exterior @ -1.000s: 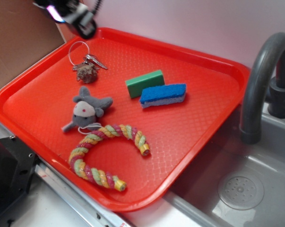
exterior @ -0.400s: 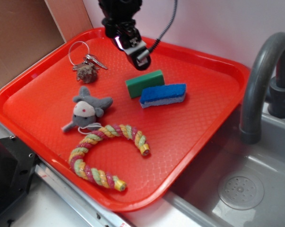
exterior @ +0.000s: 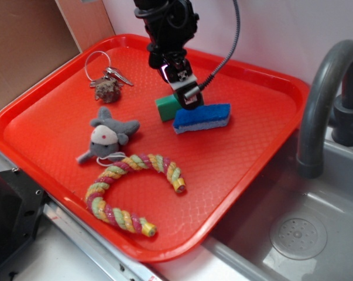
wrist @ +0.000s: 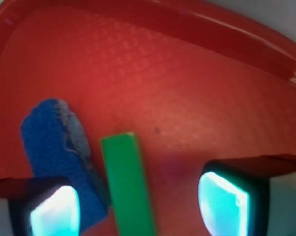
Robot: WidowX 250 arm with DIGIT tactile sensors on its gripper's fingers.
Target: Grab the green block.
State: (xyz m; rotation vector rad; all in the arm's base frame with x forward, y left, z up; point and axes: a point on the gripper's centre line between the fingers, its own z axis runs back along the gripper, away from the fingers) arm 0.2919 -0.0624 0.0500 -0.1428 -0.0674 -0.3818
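The gripper (exterior: 187, 93) hangs over the far middle of the red tray (exterior: 246, 158), its fingers spread wide apart with nothing between them touching either pad. The green block (exterior: 166, 108) lies flat on the tray floor directly beneath it, partly hidden by the arm in the outside view. In the wrist view the block (wrist: 127, 184) sits in the gap between the two glowing fingertips (wrist: 221, 201), closer to the left one, and runs lengthwise away from the camera. The blue sponge (exterior: 202, 117) lies just beside the block, on the side toward the sink, and in the wrist view the sponge (wrist: 57, 142) reaches under the left fingertip. Elsewhere on the tray lie a key ring (exterior: 106, 75), a grey stuffed mouse (exterior: 108, 137), and a curved rope toy (exterior: 132, 190). A grey faucet (exterior: 322, 99) stands over the sink (exterior: 305, 234) beside the tray.
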